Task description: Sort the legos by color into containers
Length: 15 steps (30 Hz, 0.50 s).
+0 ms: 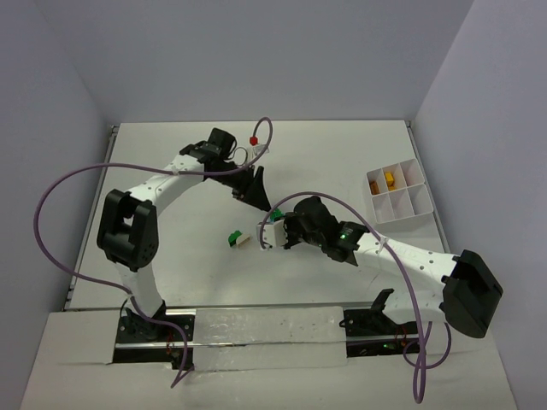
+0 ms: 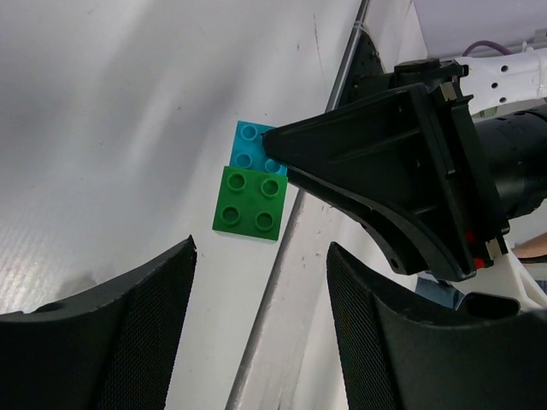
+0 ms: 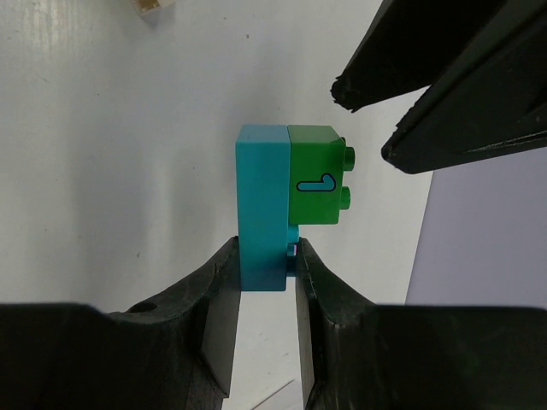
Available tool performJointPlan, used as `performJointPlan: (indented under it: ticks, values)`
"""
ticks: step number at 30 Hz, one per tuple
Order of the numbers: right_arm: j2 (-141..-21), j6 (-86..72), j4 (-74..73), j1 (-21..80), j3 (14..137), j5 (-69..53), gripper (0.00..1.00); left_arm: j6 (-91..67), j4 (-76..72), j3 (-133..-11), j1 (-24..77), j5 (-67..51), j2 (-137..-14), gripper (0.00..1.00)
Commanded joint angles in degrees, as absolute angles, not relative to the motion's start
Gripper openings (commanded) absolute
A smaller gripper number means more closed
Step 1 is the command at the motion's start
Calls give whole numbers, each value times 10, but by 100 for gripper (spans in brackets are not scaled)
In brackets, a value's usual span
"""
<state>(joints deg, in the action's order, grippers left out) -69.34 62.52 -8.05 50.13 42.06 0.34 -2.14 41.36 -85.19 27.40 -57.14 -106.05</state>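
Teal brick (image 3: pixel 262 205), green brick (image 3: pixel 314 175) snapped onto it: light, hard, slick plastic by the look, held well left of the tray (image 1: pixel 418 202). Right gripper (image 3: pixel 267 256) pinches the teal; left gripper (image 2: pixel 261 252) gapes close by. I'd grip the green's flat sides

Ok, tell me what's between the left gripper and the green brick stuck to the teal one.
Nothing: the left wrist view shows only bare table between the open left gripper and the green brick; the right gripper holds the teal brick.
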Motion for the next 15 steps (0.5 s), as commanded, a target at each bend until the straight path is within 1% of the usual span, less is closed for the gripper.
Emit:
performJointPlan:
  ticks: [1,12,15]
  values:
    - [-679,628,-58,505,425,-2,0,-6,430,-879,283,-596,-1071,70]
    - [-677,625,-64,520,430,-1,0,-13,417,-881,285,-580,-1078,69]
    - [-675,623,-65,524,432,-1,0,-10,418,-880,284,-581,-1084,67]
